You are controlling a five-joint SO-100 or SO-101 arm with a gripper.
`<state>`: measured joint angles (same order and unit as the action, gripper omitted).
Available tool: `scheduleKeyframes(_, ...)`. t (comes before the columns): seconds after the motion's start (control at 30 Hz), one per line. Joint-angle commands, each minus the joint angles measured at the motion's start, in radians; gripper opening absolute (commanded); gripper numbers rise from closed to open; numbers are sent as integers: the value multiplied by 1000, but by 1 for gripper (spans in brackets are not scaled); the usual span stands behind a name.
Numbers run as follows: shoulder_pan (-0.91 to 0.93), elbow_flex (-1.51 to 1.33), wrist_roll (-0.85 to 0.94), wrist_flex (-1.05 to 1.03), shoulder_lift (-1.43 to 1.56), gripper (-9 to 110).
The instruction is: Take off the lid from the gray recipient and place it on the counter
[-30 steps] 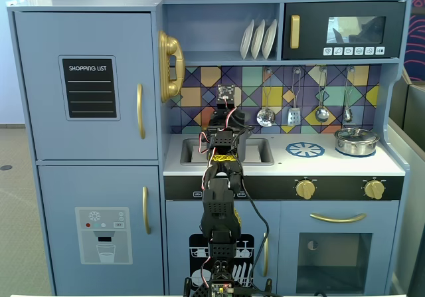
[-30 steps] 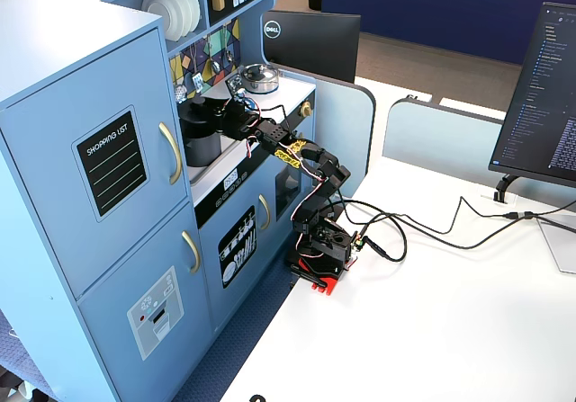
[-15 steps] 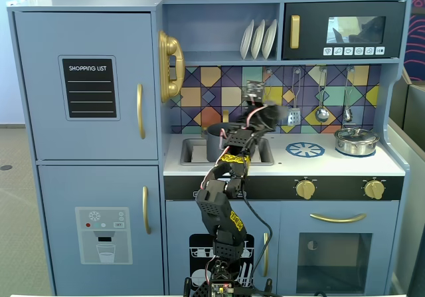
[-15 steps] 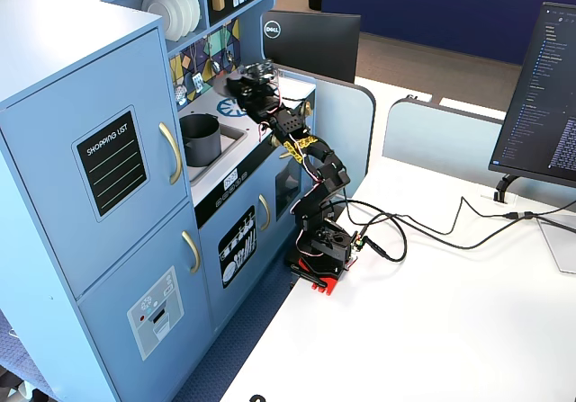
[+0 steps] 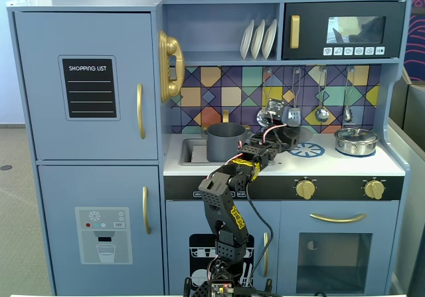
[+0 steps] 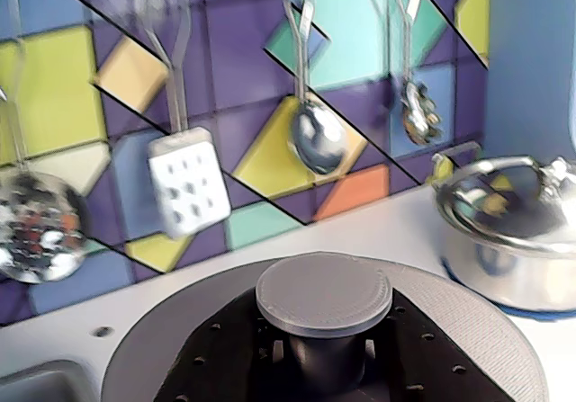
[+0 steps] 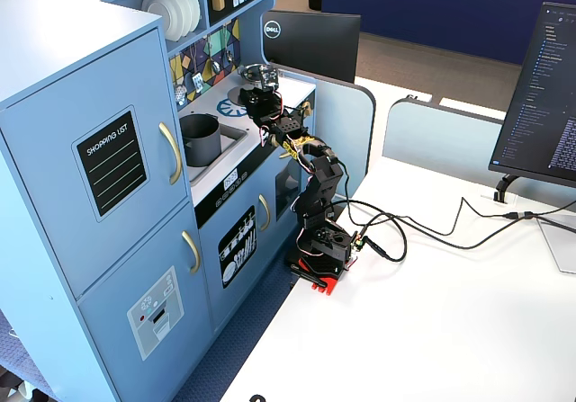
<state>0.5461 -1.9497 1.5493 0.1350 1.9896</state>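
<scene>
The gray recipient [image 5: 226, 141] stands open, with no lid on it, in the sink at the left of the counter [image 5: 332, 164]; it also shows in another fixed view [image 7: 200, 139]. My gripper [image 6: 324, 352] is shut on the central knob [image 6: 324, 292] of the dark gray lid [image 6: 472, 326]. In a fixed view my gripper [image 5: 283, 133] holds the lid low over the counter, right of the recipient and beside the blue burner pattern [image 5: 307, 150]. I cannot tell whether the lid touches the counter.
A shiny silver pot with its lid [image 5: 356, 141] stands at the right end of the counter, close on the right in the wrist view [image 6: 513, 231]. Utensils hang on the tiled back wall: a spatula [image 6: 186, 182] and a ladle [image 6: 317, 138]. The sink's corner [image 6: 36, 379] is at the left.
</scene>
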Motion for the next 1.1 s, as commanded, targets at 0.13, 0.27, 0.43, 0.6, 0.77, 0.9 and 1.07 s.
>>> scheduleKeyframes(0.13,25,-35,11,112,-52,0)
scheduleKeyframes(0.27,31,-66,12,149,-80,0)
scheduleKeyframes(0.43,37,-110,12,193,-101,0)
scheduleKeyframes(0.6,37,-137,11,212,-112,0)
scheduleKeyframes(0.77,31,-167,12,247,-127,0)
scheduleKeyframes(0.9,29,-172,14,255,-146,0)
scheduleKeyframes(1.07,20,-173,32,255,-155,0)
